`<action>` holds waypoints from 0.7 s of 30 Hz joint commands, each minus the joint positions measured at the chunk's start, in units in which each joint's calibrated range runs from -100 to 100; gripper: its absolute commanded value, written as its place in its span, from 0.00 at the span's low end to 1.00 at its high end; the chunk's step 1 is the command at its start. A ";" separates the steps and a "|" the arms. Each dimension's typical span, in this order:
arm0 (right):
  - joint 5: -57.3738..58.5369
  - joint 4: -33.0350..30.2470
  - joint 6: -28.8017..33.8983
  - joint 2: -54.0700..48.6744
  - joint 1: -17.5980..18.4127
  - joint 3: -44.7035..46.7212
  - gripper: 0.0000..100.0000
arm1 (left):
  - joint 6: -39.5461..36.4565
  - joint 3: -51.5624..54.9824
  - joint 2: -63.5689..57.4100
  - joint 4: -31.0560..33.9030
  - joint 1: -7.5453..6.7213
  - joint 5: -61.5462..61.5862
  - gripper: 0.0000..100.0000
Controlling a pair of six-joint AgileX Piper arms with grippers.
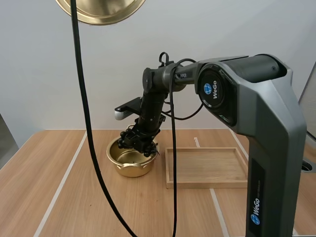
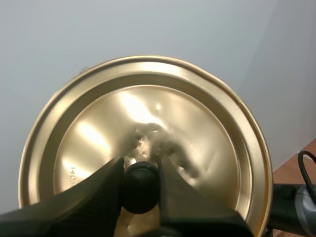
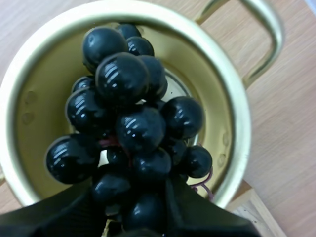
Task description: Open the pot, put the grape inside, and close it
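The gold pot (image 1: 129,160) stands open on the table, left of the wooden tray. My right gripper (image 1: 140,142) hangs just over its rim, shut on a bunch of dark grapes (image 1: 139,140). In the right wrist view the grapes (image 3: 129,126) dangle from my right gripper (image 3: 136,207) straight above the pot's mouth (image 3: 232,113). The gold lid (image 1: 100,10) is held high at the top left. In the left wrist view my left gripper (image 2: 140,182) is shut on the lid's black knob (image 2: 139,186), the lid's (image 2: 163,123) top side facing the camera.
A shallow wooden tray (image 1: 206,167) lies right of the pot, its left edge close to the pot's handle. The right arm's grey upright (image 1: 269,148) fills the right foreground. White tape lines (image 1: 64,182) run across the wooden tabletop.
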 commanded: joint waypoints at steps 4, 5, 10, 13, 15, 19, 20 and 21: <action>-1.97 1.89 -1.10 2.17 0.05 -0.40 0.00 | -0.25 -0.36 -0.35 -0.17 -0.17 -1.59 0.00; -2.13 2.16 -1.22 2.39 0.05 -0.40 0.00 | -0.25 -0.36 -0.35 -0.17 -0.17 -1.59 0.00; -2.79 3.06 -1.53 3.72 0.15 -0.40 0.00 | -0.25 -0.36 -0.35 -0.17 -0.17 -1.59 0.00; -2.79 3.06 -1.53 4.68 0.15 -0.40 0.00 | -0.25 -0.36 -0.35 -0.17 -0.17 -1.59 0.00; -2.64 3.17 -1.53 5.47 0.15 -0.40 0.00 | -0.25 -0.36 -0.35 -0.17 -0.17 -1.59 0.00; -2.48 3.95 -1.83 6.30 0.30 -0.40 0.00 | -0.25 -0.36 -0.35 -0.17 -0.17 -1.59 0.00; -2.48 3.95 -1.91 6.30 0.38 -0.40 0.00 | -0.25 -0.36 -0.35 -0.17 -0.17 -1.59 0.00; -2.48 3.95 -2.03 6.30 0.50 -0.40 0.00 | -0.25 -0.36 -0.35 -0.17 -0.17 -1.59 0.00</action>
